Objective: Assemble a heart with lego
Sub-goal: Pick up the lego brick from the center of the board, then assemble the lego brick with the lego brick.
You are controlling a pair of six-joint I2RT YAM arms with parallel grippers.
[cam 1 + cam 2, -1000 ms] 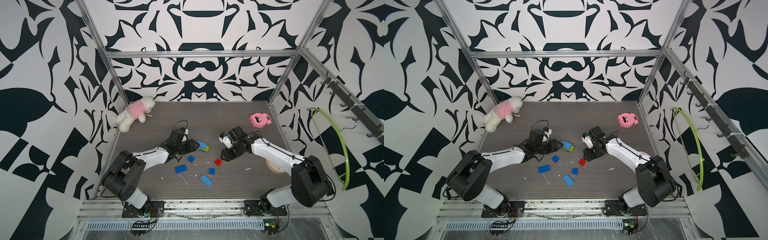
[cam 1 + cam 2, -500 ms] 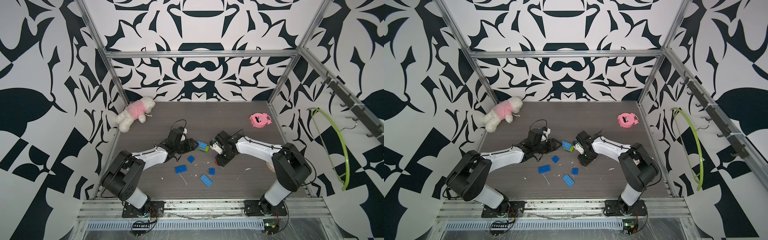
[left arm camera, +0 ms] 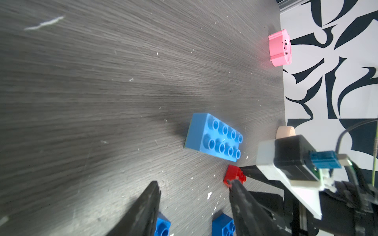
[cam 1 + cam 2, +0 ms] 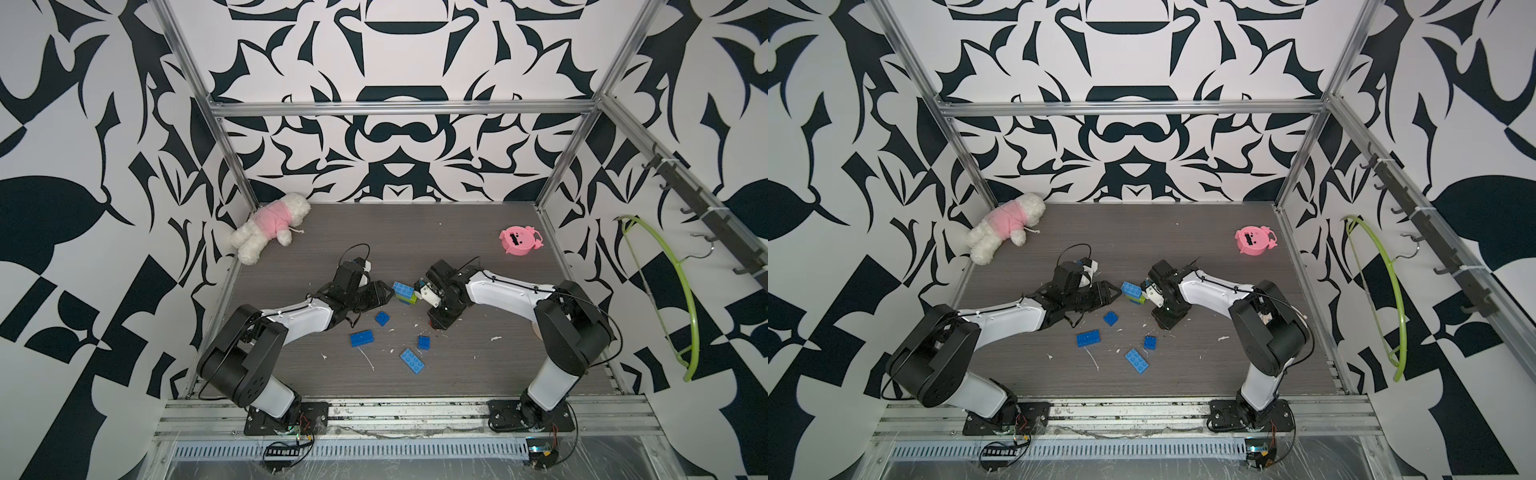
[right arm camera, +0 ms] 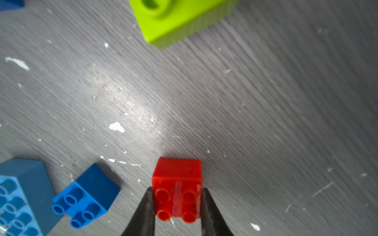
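Grey tabletop (image 5: 266, 102), red four-stud brick (image 5: 177, 190), seemingly glossy

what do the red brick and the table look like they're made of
The red brick: likely hard moulded plastic, glossy, with light glinting on its studs. The table: looks like grey wood-grain laminate, matte, with fine streaked lines; real wood possible.

A plush bear (image 4: 270, 226) lies in the tabletop's (image 4: 415, 232) far left corner and a pig toy (image 4: 517, 240) near the far right. The brick stack (image 4: 404, 291) stands mid-table, with four loose bricks (image 4: 361, 338) before it.
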